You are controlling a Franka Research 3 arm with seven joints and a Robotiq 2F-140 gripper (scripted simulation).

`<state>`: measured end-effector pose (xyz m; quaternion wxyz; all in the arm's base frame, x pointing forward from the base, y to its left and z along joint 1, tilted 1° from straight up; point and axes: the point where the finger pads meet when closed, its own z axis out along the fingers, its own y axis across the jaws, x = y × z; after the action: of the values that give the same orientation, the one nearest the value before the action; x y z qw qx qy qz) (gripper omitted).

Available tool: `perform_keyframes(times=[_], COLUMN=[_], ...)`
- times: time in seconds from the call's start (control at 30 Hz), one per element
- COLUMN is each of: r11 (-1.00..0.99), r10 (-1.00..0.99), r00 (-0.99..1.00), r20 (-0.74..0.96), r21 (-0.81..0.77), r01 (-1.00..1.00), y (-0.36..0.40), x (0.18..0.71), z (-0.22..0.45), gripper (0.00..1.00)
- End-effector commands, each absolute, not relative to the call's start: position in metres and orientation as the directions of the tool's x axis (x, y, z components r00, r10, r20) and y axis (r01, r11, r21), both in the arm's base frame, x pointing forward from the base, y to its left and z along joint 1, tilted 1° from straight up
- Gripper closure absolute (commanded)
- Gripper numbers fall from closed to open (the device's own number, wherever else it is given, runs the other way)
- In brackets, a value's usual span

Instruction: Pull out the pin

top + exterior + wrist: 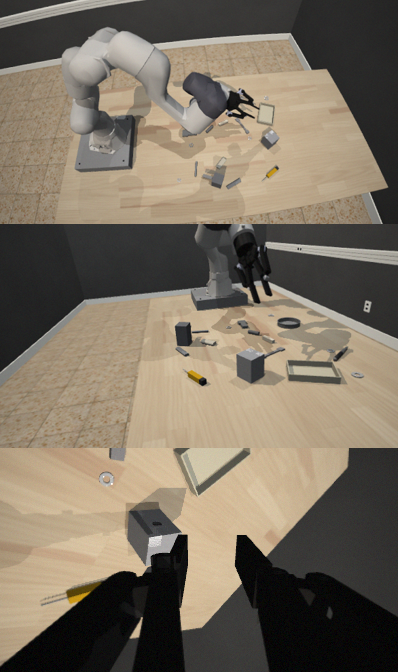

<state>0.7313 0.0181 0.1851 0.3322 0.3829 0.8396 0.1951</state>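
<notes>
A dark grey block (218, 179) stands near the table's front, with a grey pin (206, 176) sticking out sideways from one face. In the exterior view the block (183, 333) stands at the left of the table and the pin (200, 331) points away from the camera, hidden behind the block. My gripper (249, 109) (262, 296) hangs high in the air, far from this block, with its fingers partly apart and nothing between them. In the wrist view the fingers frame bare table beside a second, lighter grey block (150, 538) with an empty hole in one side.
The lighter block (269, 139) stands right of the middle. A shallow tray (265, 113) lies beside it. A yellow-handled screwdriver (270, 173), a round dish (288, 322), a black marker (340, 353), and loose bolts, bars and washers are scattered about. The table edge runs close on the right.
</notes>
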Motion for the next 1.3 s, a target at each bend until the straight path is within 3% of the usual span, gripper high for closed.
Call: perform_keyframes(times=[0.0,0.37,0.7,1.27], r11=[0.742,0.865,0.904,0.922], r10=[0.656,0.493,0.425,0.388], r00=[-0.641,-0.817,-0.888,-0.921], r20=[-0.397,-0.299,-0.176,-0.024], r21=[0.495,0.272,0.136,0.009], r01=[0.452,0.423,0.406,0.388], y=[0.003,-0.113,-0.175,-0.227], x=[0.712,0.636,0.575,0.512], z=[0.171,0.129,0.119,0.123], gripper=[0.66,0.66,0.66,0.66])
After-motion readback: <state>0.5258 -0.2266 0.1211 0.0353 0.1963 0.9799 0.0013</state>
